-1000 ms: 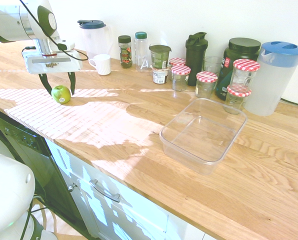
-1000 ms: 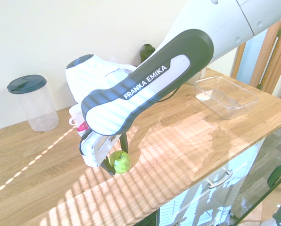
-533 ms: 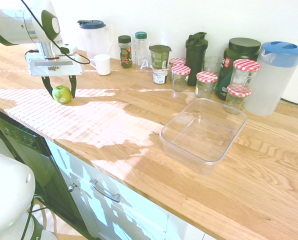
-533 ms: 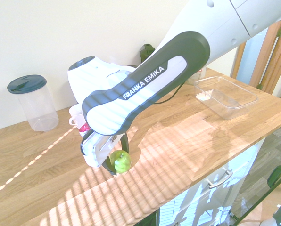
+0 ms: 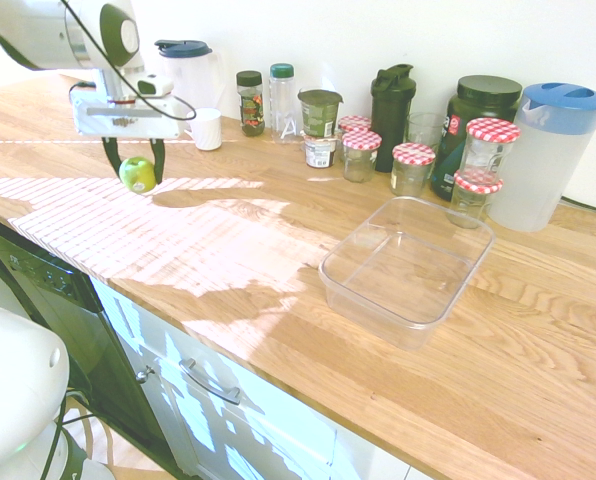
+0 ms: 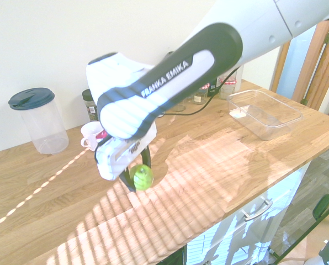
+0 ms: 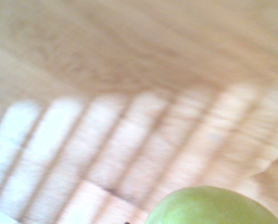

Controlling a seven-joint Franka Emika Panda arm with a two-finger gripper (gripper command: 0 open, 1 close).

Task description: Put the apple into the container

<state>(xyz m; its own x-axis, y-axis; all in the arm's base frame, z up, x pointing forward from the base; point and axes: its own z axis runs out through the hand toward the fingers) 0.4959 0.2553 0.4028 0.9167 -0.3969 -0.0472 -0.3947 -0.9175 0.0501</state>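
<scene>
The gripper [image 5: 136,165], its 2 fingers clamped on the green apple [image 5: 137,173], has just lifted it off the counter [image 5: 278,260] near the far left end, leaving the clear container [image 5: 408,268] well apart toward the right end, still empty.

My first exterior camera sits high off the desk's [image 5: 278,250] front edge, looking across it toward the wall, with the arm at 10 o'clock and the container [image 5: 408,265] right of centre. My second looks from the opposite end, close behind the arm, so the container [image 6: 264,113] falls at 2 o'clock. Both share the desk [image 6: 219,160], the apple [image 5: 137,173] and the container. The wrist camera looks down from very near: blurred wood, with the apple [image 7: 213,207] at 5 o'clock.
</scene>
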